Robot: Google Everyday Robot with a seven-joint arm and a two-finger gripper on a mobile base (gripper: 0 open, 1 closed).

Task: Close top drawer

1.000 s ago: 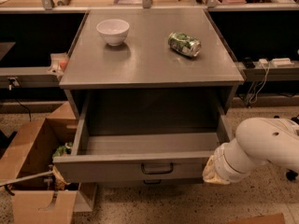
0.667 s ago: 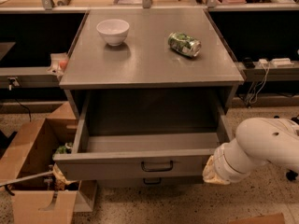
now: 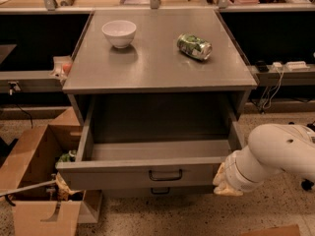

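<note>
Top drawer (image 3: 113, 175): grey wood-grain, wide and deep, pulled well out at lower centre of frame. Flat, tall front panel with a small dark metal bar handle (image 3: 165, 175) at mid-panel.

Claw (image 3: 221, 180): lower right, at the end of a smooth, rounded white arm (image 3: 275, 151). It sits at the front panel's right edge. I cannot tell how far open it is, but it holds nothing.

Grey counter (image 3: 157, 68) above: round white bowl (image 3: 119, 32), green can (image 3: 194, 46) on its side.

Cabinet top (image 3: 157, 68): bowl (image 3: 119, 32), can (image 3: 194, 46)

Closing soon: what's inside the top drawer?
The top drawer shows a bare floor; the strip behind its front is hidden. The hand is at its right front corner.
</note>
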